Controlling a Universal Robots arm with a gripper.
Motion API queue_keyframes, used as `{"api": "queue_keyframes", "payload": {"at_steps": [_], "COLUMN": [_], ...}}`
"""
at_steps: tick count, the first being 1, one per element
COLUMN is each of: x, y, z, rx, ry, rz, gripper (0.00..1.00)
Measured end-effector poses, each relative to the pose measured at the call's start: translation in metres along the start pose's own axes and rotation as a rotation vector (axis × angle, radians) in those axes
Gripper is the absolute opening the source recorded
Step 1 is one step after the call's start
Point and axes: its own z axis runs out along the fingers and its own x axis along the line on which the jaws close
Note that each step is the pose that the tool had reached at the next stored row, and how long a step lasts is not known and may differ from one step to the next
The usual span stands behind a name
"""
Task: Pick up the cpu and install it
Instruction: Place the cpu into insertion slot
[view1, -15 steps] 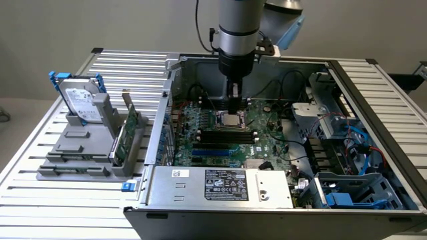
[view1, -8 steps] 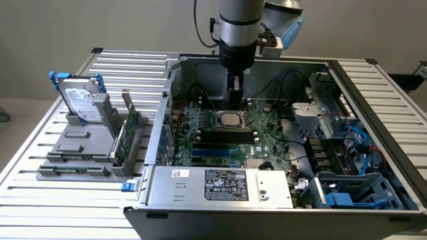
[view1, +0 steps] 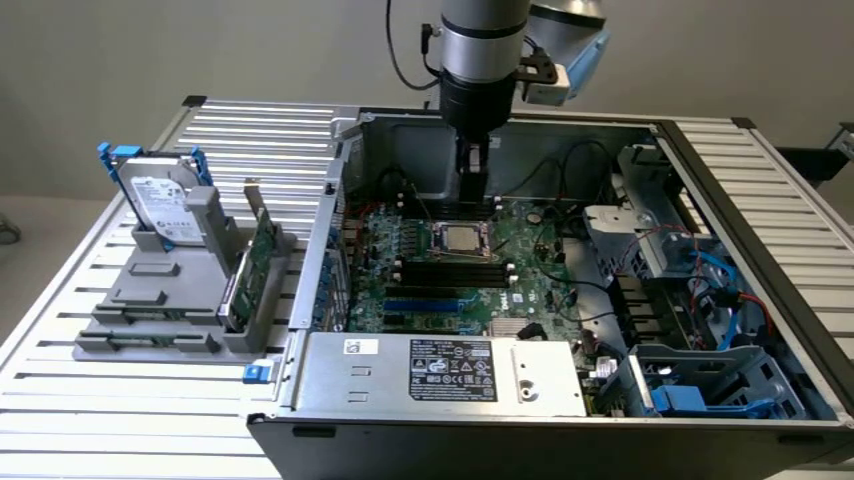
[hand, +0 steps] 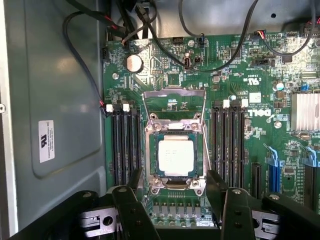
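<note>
My claw (hand: 175, 180) hangs wide and empty, so it pinches nothing. Just past it the cpu (hand: 176, 156) lies flat in its socket (hand: 150, 150). The socket's metal frame (hand: 175, 93) stands open on the green board (hand: 235, 65), I think to let the cpu in.

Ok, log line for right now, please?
small square silvery-grey cpu: lying in socket on green motherboard | gripper: open, empty, above socket | socket's metal cover frame: flipped open

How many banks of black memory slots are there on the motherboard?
2. One bank runs along one side of the cpu, the other bank along the opposite side; further slots may be hidden.
</note>
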Motion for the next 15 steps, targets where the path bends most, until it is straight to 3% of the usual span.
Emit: {"api": "queue_keyframes", "payload": {"at_steps": [3,5,6,8,12,15], "x": [0.001,0.001,0.001,0.002,0.002,0.003], "y": [0.0038,0.0101,0.0143,0.0233,0.0416,0.0551], "z": [-0.0040,-0.0067,-0.0077,-0.0086,-0.0080,-0.0073], "rx": [0.0057,0.0139,0.0183,0.0239,0.0271,0.0275], "ry": [-0.0003,-0.0007,-0.0006,0.0001,0.0052,0.0102], "rz": [0.000,0.001,0.002,0.002,0.003,0.003], "gripper": [0.61,0.47,0.47,0.36,0.18,0.11]}}
